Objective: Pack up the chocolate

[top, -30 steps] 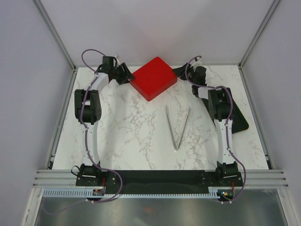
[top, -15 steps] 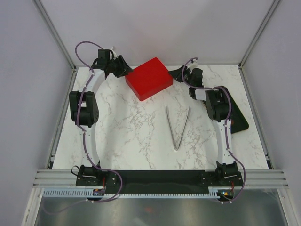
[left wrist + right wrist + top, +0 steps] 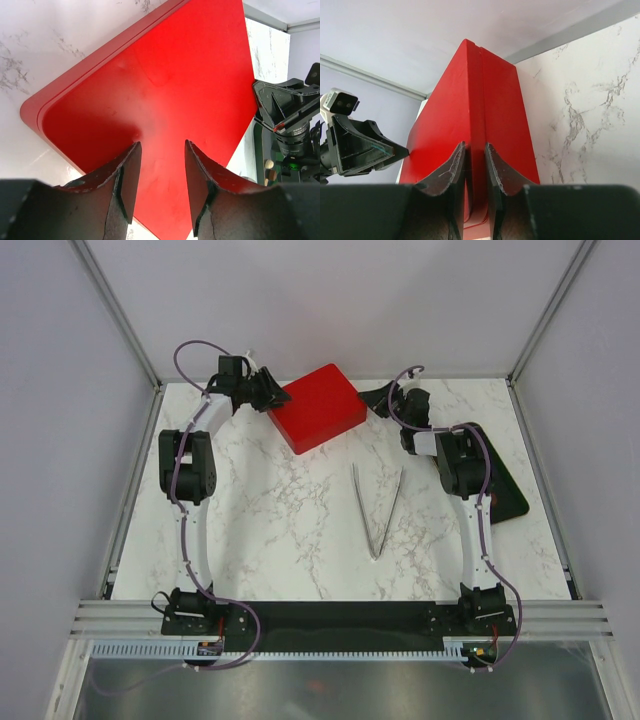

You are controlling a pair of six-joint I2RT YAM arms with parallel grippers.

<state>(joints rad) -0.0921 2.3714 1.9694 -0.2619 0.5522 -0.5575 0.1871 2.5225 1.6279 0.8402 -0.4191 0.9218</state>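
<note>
A red box with its lid on (image 3: pixel 317 407) stands at the back of the table. My left gripper (image 3: pixel 268 392) is at the box's left corner. In the left wrist view it (image 3: pixel 162 150) is open, with the flat red lid (image 3: pixel 160 90) showing between its jaws. My right gripper (image 3: pixel 375 400) is at the box's right edge. In the right wrist view it (image 3: pixel 475 150) is shut on the raised edge of the red box (image 3: pixel 470 110). No chocolate shows clearly. Two tiny tan and brown bits (image 3: pixel 270 170) by the right arm are too small to identify.
Long metal tweezers (image 3: pixel 377 508) lie open on the marble, in front of the box. A black tray (image 3: pixel 510 495) sits at the right, partly under the right arm. The enclosure's walls stand close behind the box.
The red box has shifted a little to the left and turned. The right gripper followed it left. The left arm stayed at the box's left corner.
</note>
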